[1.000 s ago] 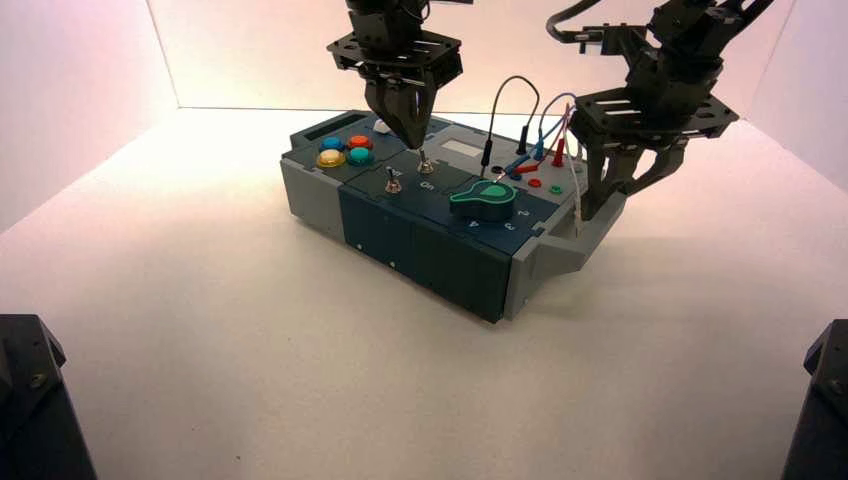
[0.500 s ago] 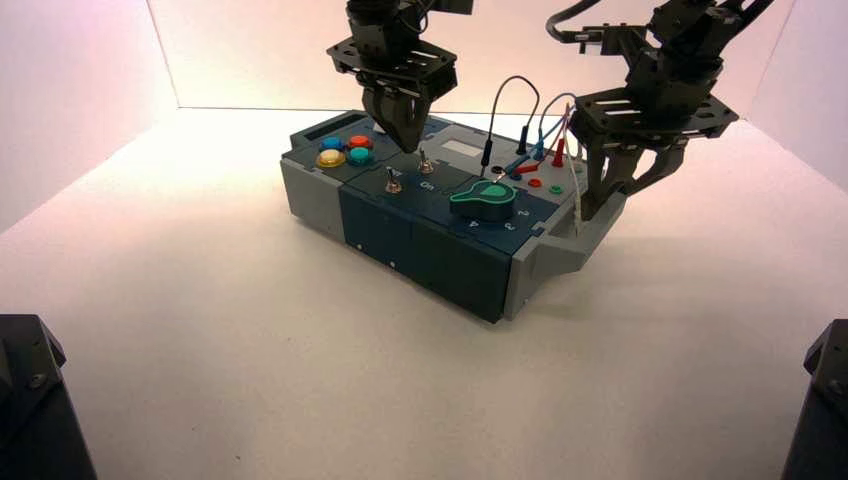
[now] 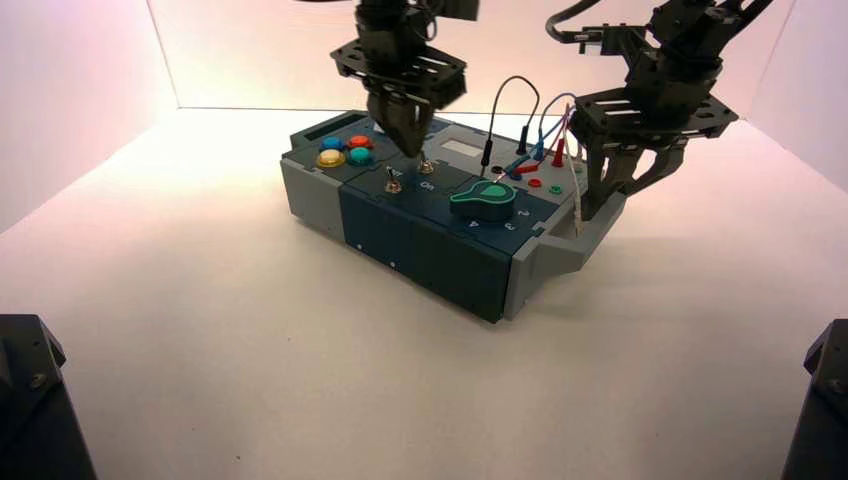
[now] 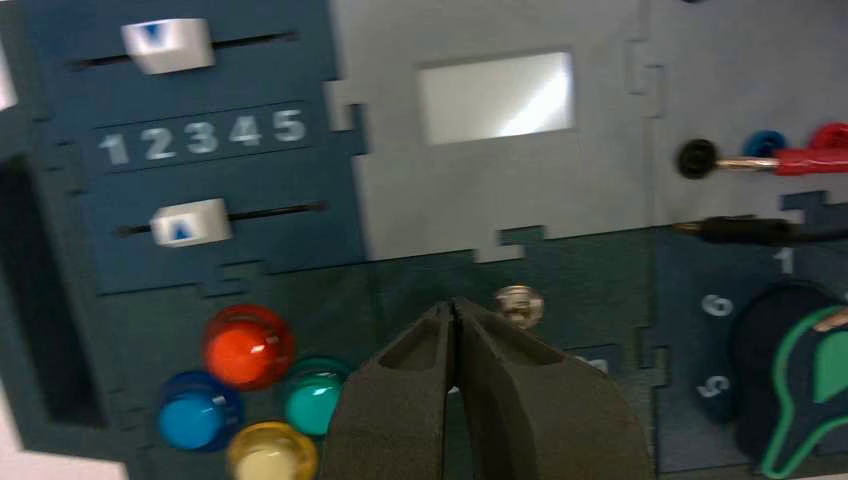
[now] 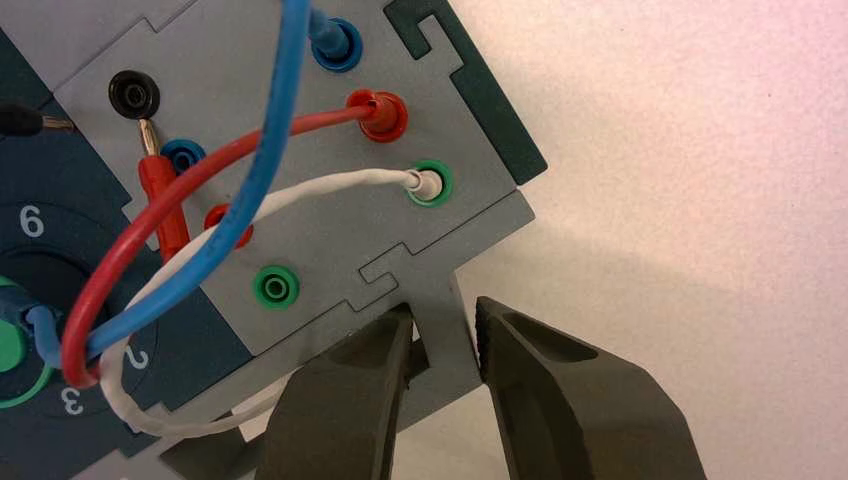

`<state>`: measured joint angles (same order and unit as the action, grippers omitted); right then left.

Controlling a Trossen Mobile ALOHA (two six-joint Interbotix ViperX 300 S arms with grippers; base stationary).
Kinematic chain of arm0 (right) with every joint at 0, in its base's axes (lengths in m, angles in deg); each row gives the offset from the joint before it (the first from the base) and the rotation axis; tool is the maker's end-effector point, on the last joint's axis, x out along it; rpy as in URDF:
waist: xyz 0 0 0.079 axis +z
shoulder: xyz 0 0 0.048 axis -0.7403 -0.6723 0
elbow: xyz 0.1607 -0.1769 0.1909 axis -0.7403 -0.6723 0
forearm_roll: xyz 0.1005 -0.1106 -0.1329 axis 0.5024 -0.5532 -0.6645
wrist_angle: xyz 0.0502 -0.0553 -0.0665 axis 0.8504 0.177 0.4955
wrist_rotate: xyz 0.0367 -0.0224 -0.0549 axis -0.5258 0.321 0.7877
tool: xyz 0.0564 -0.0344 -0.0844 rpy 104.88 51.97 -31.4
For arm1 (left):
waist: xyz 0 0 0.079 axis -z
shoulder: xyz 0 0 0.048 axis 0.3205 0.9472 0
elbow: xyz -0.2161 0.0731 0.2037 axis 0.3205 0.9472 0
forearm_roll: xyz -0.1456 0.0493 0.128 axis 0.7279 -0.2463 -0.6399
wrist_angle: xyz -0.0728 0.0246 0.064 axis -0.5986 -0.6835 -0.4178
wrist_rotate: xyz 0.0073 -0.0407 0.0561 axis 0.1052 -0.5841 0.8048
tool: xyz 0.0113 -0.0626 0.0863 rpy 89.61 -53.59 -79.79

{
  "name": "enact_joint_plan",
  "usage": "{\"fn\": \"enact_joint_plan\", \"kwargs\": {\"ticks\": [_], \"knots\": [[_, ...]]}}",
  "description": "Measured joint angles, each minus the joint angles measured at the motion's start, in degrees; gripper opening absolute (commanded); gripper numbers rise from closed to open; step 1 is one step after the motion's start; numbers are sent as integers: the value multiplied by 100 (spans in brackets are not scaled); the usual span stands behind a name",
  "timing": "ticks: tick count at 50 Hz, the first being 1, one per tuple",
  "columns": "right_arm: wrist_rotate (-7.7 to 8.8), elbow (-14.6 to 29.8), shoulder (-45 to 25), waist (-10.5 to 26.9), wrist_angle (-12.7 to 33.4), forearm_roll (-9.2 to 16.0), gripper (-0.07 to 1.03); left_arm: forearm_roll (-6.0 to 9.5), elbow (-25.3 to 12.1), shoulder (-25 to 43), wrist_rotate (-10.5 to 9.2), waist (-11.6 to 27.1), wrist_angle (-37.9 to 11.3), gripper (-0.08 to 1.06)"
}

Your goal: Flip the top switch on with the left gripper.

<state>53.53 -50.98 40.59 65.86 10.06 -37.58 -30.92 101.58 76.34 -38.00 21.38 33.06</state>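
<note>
The top switch (image 3: 425, 165) is a small silver toggle on the dark teal panel of the box (image 3: 430, 250), behind the white "On" lettering. In the left wrist view the top switch (image 4: 519, 303) sits just beside the tip of my left gripper (image 4: 453, 306). My left gripper (image 3: 411, 150) is shut and empty, pointing down just behind the switch. I cannot tell if they touch. The second silver toggle (image 3: 393, 183) stands further left. My right gripper (image 3: 600, 200) holds the box's grey end tab (image 5: 440, 350) between its fingers.
Four coloured round buttons (image 4: 250, 385) and two white sliders (image 4: 190, 222) lie left of the switch. A grey display window (image 4: 497, 95) lies behind it. The green knob (image 3: 483, 198) and the red, blue, black and white wires (image 5: 200, 230) lie to its right.
My left gripper rose a little, then came down and shifted slightly right, its tip back beside the top switch. The right arm has not moved.
</note>
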Motion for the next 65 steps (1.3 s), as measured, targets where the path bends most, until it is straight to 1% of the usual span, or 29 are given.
{"fn": "enact_joint_plan", "kwargs": {"ticks": [1,7,17,23,29,48,49,57,65], "knots": [[9,9,-9,0,0,0,27,-18,0,18,-9,18,0,-3],[9,18,-26,0,18,9,27,9,-9,18,-44,9,-18,-3],[0,18,-26,9,26,0,27,18,-9,18,-44,18,-35,-3],[0,26,-26,0,26,9,27,62,-9,18,-53,18,-123,-3],[0,18,-26,0,26,9,27,70,-18,18,-62,26,-167,-3],[0,18,-26,0,35,9,27,97,-26,18,-62,44,-185,-3],[0,18,-26,0,26,9,27,123,-35,18,-62,44,-193,-3],[0,18,-26,0,35,9,27,158,-105,9,-70,62,-211,-3],[0,18,-26,0,35,0,27,158,-220,18,-70,141,-316,-3]]}}
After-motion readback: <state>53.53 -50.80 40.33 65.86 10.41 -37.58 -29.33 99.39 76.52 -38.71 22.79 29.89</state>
